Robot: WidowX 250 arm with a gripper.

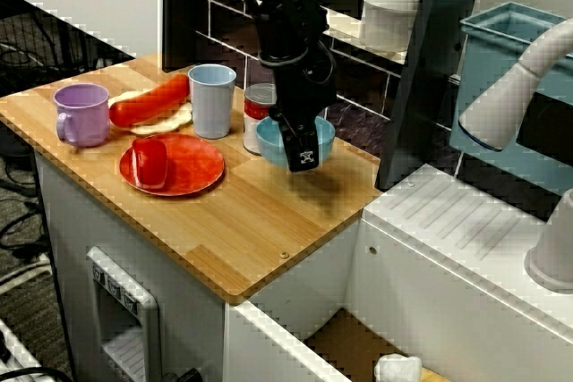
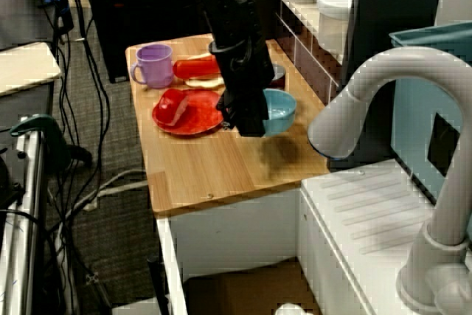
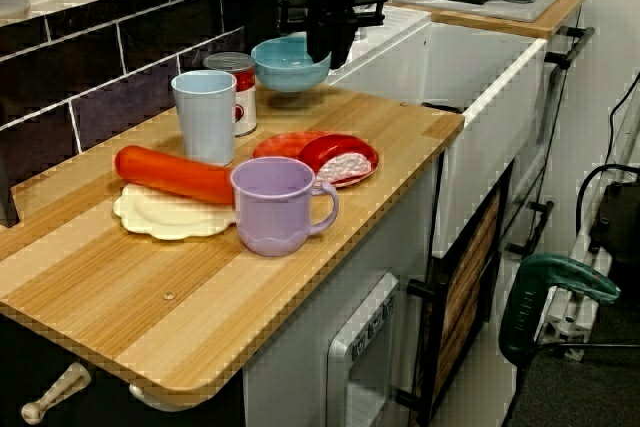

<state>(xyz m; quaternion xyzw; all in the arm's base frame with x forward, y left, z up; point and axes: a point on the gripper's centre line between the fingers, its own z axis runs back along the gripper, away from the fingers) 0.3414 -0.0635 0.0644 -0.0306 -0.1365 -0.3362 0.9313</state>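
Observation:
My black gripper is shut on the rim of a light blue bowl and holds it just above the wooden counter, which carries the bowl's shadow. In the view from the sink side, the bowl sticks out to the right of the gripper. The view along the counter shows the bowl behind a tin can, with the gripper coming down on its right rim. The can stands right next to the bowl.
A light blue cup, a red plate with a red piece of toy food lying on it, a purple mug and a red sausage on a cream plate fill the counter's left. A white sink top and faucet lie to the right.

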